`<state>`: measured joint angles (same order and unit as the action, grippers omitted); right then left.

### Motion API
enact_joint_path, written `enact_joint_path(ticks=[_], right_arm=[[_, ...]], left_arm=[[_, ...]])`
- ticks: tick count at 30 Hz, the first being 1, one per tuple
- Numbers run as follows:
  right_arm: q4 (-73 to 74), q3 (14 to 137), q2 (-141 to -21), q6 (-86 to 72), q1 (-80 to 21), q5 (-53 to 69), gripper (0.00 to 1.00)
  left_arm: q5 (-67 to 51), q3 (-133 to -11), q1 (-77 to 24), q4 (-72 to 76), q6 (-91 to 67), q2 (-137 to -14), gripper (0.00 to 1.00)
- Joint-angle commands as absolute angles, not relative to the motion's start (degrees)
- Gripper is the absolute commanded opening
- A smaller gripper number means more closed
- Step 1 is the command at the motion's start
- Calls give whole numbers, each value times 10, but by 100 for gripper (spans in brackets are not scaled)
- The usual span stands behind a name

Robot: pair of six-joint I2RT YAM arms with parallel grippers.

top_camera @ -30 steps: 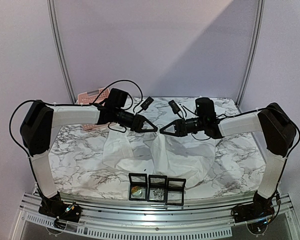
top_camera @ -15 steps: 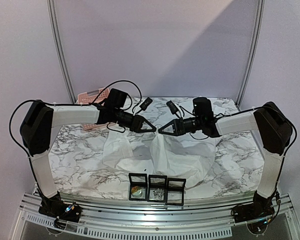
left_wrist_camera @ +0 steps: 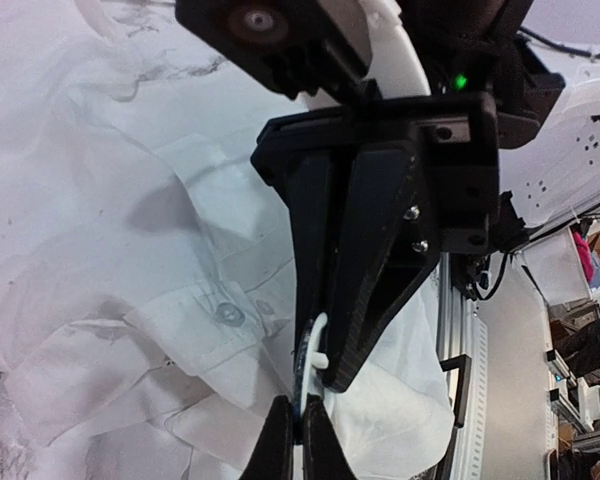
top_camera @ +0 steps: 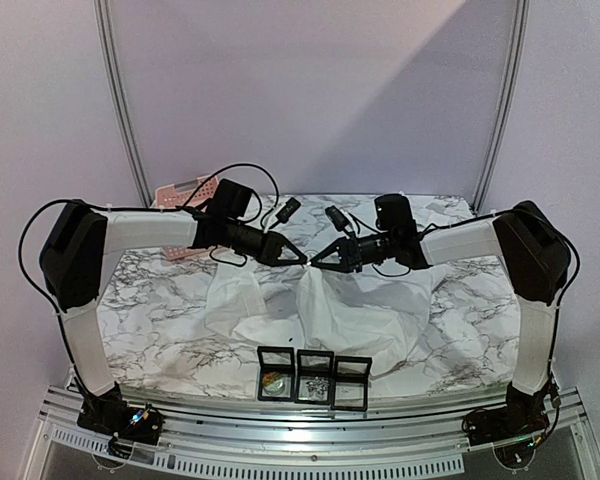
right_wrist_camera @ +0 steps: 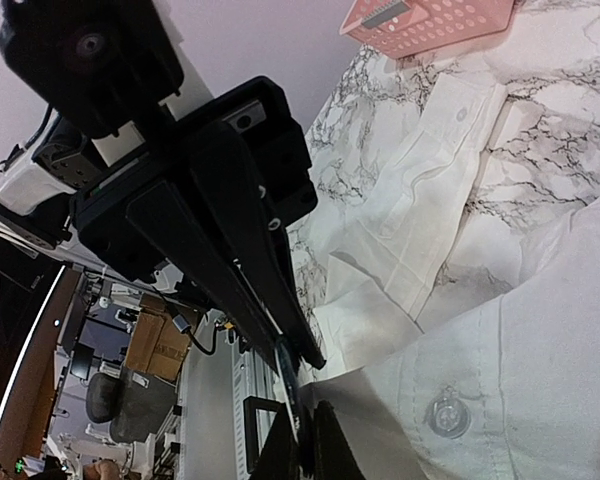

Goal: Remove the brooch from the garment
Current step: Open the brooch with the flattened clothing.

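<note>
The white garment (top_camera: 360, 320) lies crumpled on the marble table, and one fold of it is drawn up to where both grippers meet. The brooch (left_wrist_camera: 299, 374) shows edge-on there as a thin blue-rimmed disc, with a strip of white fabric beside it. My left gripper (top_camera: 305, 259) comes in from the left. In its wrist view, the left gripper (left_wrist_camera: 299, 398) is shut on that fold right at the brooch. My right gripper (top_camera: 317, 262) meets it tip to tip. In the right wrist view, the right gripper (right_wrist_camera: 306, 405) is shut on the brooch (right_wrist_camera: 286, 372), with fabric hanging beside it.
A pink basket (top_camera: 177, 190) stands at the back left of the table, behind the left arm. Three black display boxes (top_camera: 313, 376) sit in a row at the near edge. Sleeve and placket buttons (right_wrist_camera: 447, 415) lie flat under the arms. Cables loop above both wrists.
The right gripper has moved left until its tips meet the left gripper's, and its jaws have closed. The left arm has barely shifted.
</note>
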<state>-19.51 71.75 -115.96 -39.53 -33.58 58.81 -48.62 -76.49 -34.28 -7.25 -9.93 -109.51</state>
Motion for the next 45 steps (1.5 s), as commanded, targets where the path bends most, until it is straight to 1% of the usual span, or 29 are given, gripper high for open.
enact_joint_path(ticks=[1,7,12,20,31,33,35,38,41,45], right_arm=[[-145,738,-1207,-455,-331,481,0],[-133,750,-1226,-466,-329,474,0],[-105,762,-1226,-440,-329,466,1],[-81,769,-1205,-380,-329,462,10],[-77,774,-1196,-352,-329,468,17],[-85,767,-1187,-344,-330,479,20],[-105,754,-1173,-333,-330,498,26],[-142,732,-1146,-321,-331,535,37],[-168,708,-1119,-303,-330,563,51],[-166,687,-1070,-283,-328,542,62]], left_arm=[[-572,-762,-381,-28,-80,-1056,0],[-573,-759,-391,-24,-79,-1052,0],[-567,-763,-394,-29,-81,-1059,0],[-546,-776,-395,-50,-83,-1077,0],[-525,-780,-389,-54,-94,-1084,0],[-522,-782,-383,-51,-105,-1089,0],[-514,-783,-378,-49,-112,-1092,0],[-504,-788,-371,-58,-119,-1101,0],[-498,-795,-368,-70,-123,-1110,0],[-498,-797,-366,-70,-123,-1110,0]])
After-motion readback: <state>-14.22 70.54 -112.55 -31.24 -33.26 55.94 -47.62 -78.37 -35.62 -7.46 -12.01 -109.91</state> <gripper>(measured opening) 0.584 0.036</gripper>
